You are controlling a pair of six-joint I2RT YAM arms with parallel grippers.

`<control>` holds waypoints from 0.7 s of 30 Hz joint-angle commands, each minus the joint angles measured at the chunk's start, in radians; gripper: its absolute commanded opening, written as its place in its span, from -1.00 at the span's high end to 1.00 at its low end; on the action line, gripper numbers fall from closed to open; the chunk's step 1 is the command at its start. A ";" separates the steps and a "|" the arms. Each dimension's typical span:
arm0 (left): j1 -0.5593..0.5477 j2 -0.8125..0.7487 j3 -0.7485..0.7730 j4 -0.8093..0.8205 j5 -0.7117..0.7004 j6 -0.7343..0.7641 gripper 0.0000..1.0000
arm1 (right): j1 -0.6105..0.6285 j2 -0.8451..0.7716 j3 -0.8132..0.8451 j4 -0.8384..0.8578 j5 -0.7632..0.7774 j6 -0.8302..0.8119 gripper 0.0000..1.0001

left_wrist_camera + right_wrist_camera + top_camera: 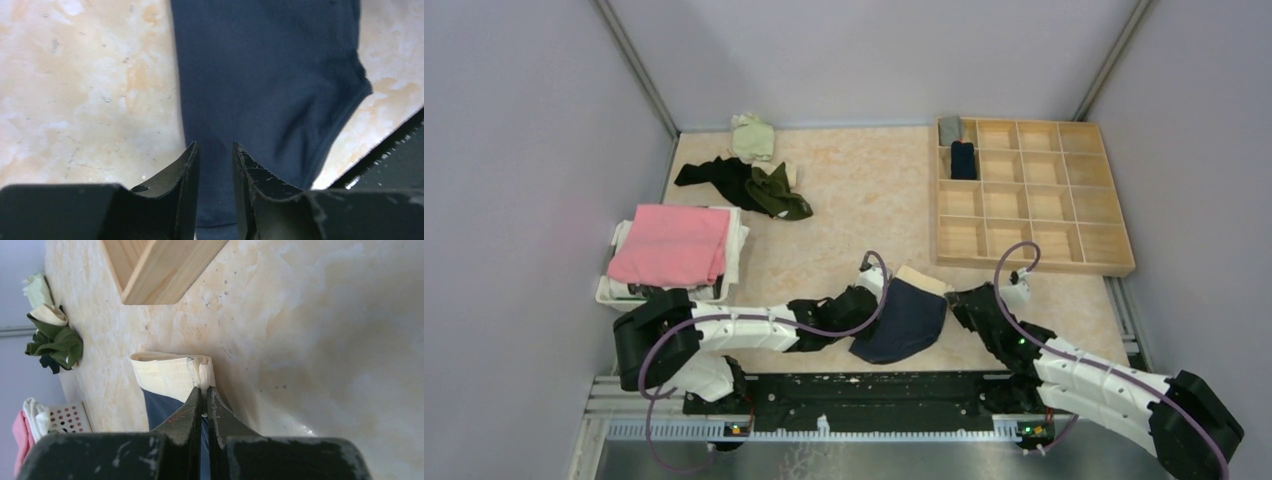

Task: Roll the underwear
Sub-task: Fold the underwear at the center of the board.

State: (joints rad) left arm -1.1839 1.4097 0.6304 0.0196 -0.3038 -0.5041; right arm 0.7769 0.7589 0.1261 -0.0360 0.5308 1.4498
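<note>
Navy underwear with a beige waistband (906, 318) lies flat on the table between my two arms. My left gripper (861, 312) is at its left edge. In the left wrist view the left gripper (215, 146) is open, its fingers a narrow gap apart, and the navy fabric (270, 75) shows flat in that gap and stretches away ahead. My right gripper (954, 298) is at the garment's right end. In the right wrist view the right gripper (204, 389) is shut on the underwear, pinching the corner of the beige waistband (170, 372), with navy cloth between the fingers.
A wooden compartment tray (1034, 195) stands at the back right, with a grey roll (949, 130) and a navy roll (963, 160) in its left cells. Black (714, 175) and olive green (779, 192) underwear lie at the back left. A white basket (619, 290) holds a pink cloth (674, 245).
</note>
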 commanded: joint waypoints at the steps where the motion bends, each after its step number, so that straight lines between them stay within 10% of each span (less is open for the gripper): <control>1: -0.013 -0.028 -0.025 0.105 0.111 -0.044 0.36 | 0.010 -0.007 -0.025 -0.006 -0.027 -0.025 1.00; 8: -0.019 0.056 -0.055 0.114 0.104 -0.144 0.98 | 0.010 -0.020 -0.030 -0.031 -0.034 -0.042 1.00; 21: -0.001 0.111 -0.032 -0.150 -0.123 -0.228 1.00 | 0.024 0.101 -0.015 0.098 -0.099 -0.035 1.00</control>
State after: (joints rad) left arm -1.2026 1.4776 0.6022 0.0521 -0.3164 -0.7109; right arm 0.7780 0.8146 0.0917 -0.0051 0.4568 1.4223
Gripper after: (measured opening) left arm 0.006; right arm 0.013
